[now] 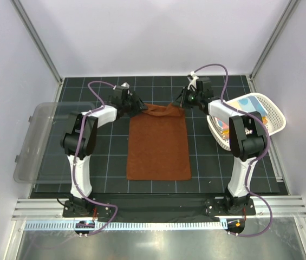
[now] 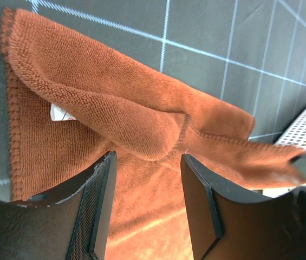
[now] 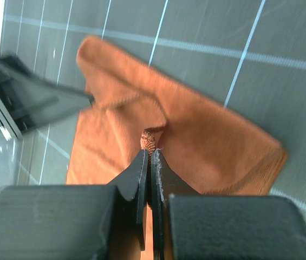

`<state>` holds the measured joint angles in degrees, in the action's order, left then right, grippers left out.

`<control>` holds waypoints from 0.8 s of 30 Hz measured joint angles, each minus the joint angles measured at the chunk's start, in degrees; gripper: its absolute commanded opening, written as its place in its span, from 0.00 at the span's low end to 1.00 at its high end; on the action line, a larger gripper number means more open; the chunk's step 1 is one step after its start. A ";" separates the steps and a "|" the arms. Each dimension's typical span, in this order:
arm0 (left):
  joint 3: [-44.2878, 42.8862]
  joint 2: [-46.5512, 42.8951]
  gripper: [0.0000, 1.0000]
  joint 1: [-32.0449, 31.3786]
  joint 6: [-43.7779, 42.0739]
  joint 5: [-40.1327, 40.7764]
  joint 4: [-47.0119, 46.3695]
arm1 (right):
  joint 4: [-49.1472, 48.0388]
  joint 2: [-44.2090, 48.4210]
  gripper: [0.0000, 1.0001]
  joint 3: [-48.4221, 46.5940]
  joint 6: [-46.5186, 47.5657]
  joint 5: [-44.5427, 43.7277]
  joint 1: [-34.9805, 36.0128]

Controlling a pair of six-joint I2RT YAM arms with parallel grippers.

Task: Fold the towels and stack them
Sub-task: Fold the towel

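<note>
You have one brown towel [image 1: 158, 146] at center frame. The left gripper [image 2: 147, 157] hangs released over its upper-left corner; the right gripper [image 3: 150, 153] pinches its upper-right corner.

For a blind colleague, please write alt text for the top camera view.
A rust-brown towel lies on the dark gridded table, the left claw and right claw at its far corners. A white basket stands right, a clear bin left.

3 plain white walls [image 1: 153, 32] stand around a black mat [image 1: 207, 173] marked with thin white lines in squares, 2 silver posts [image 1: 36, 38] lean up at the back corners, and a shiny metal rail [image 1: 282, 205] runs along the near edge.
</note>
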<state>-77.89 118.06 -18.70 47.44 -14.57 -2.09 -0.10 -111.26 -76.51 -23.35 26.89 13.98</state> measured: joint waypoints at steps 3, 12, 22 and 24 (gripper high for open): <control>-0.20 1.20 0.54 -0.37 -0.17 0.09 0.09 | -0.33 -2.84 0.01 -3.13 -1.36 -1.44 -0.52; -0.20 1.36 0.55 -2.16 -1.90 4.57 1.70 | -0.37 -9.18 0.01 -6.05 -4.81 -4.39 -2.84; -0.20 1.33 0.55 -3.63 -2.58 8.13 2.36 | -0.31 -10.97 0.01 -8.20 -5.99 -6.82 -3.23; -0.20 1.33 0.55 -3.63 -2.58 8.44 2.38 | -0.31 -11.61 0.01 -8.72 -6.01 -7.02 -3.28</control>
<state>-78.08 119.39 -22.33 44.86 -6.13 0.30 -0.40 -122.87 -85.23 -29.36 19.88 10.70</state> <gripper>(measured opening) 0.547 0.080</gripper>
